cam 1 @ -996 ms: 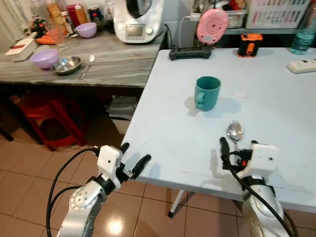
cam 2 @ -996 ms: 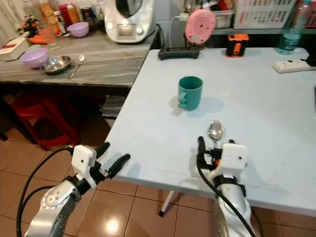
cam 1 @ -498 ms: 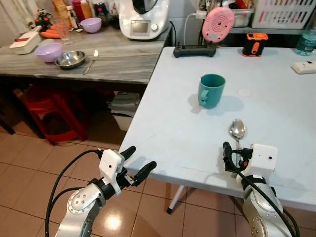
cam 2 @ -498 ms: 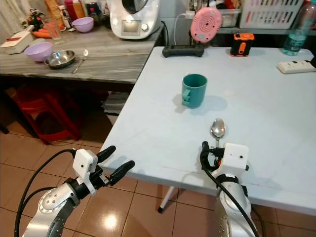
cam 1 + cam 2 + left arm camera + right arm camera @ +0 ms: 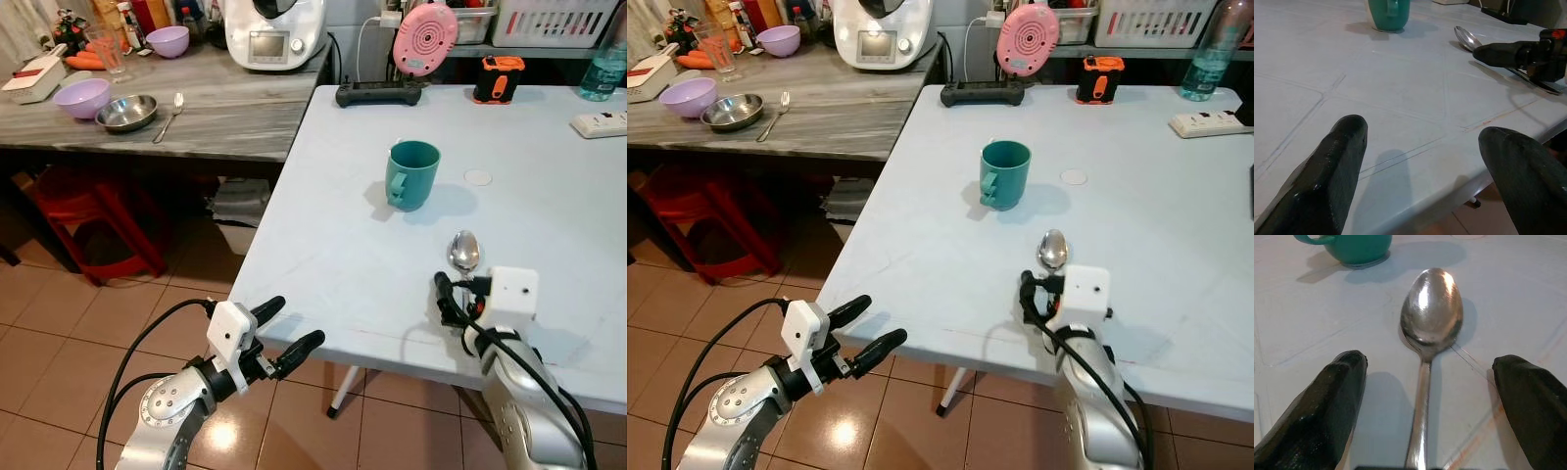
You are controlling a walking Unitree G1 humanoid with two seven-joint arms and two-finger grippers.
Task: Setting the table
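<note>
Your right gripper [image 5: 1425, 421] sits low at the near edge of the pale table [image 5: 323, 245], fingers spread wide, and the spoon [image 5: 1430, 333] lies flat on the tabletop between them. Its handle runs straight back toward the wrist and its bowl points away from you, so the long axis lines up with the gripper's reach rather than across it. The fingers straddle the handle without touching it, so the spoon reads as lying free. That is the relation to watch: any closing would meet the thin handle side-on, and any pull back follows the handle's line.

Your left gripper [image 5: 279, 328] hangs off the table's left corner, over the tiled floor, also spread and holding nothing; the right arm is plainly the nearer one.

Beyond the spoon's bowl, up and to the left, stands the teal mug [image 5: 411, 174], upright, apart from the spoon. Nothing lies between.

Far left, the grey counter [image 5: 225, 113] carries a steel bowl [image 5: 125, 112], a fork and a purple bowl [image 5: 82, 97].
</note>
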